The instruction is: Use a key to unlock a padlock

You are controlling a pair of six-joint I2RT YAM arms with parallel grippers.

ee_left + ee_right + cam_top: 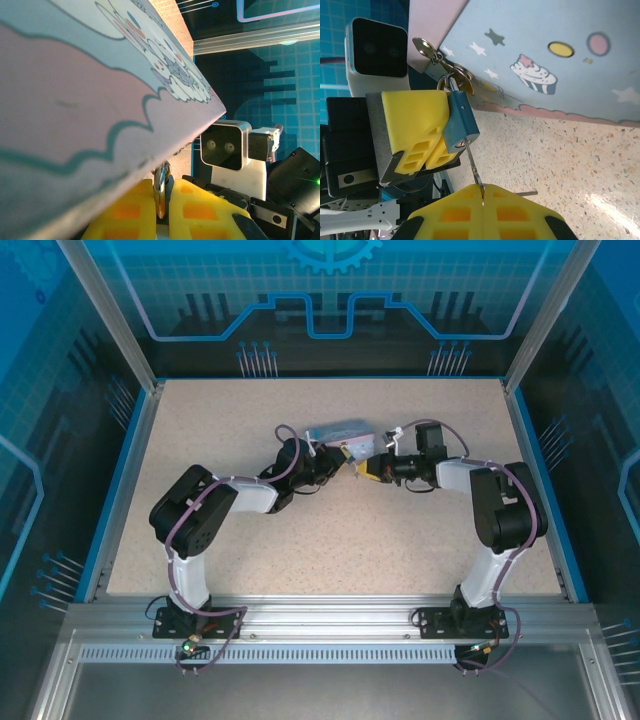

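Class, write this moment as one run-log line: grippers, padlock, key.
left gripper: shut on padlock | right gripper: shut on key | key: tip in padlock | padlock: hooked on clasp of tin

Near half of desk (300, 560) lies open, far L and R corners too: wide lanes there. Centre is jammed. Tin box (338, 430) sits mid-desk, w/ left pincer (340, 458) and right pincer (368, 470) nose to nose just in front of it (hardly a gap betw. them). Right wrist view: padlock (460, 122) hangs at the tin's corner and key (474, 167) bridges it to the right pincer, so no way through. Bare desk R of the key is free. Left arm (250, 495) and right arm (460, 475) bar the mid strip from both sides. Blue rim (120, 480) and corner posts (128, 320) fence the edges.
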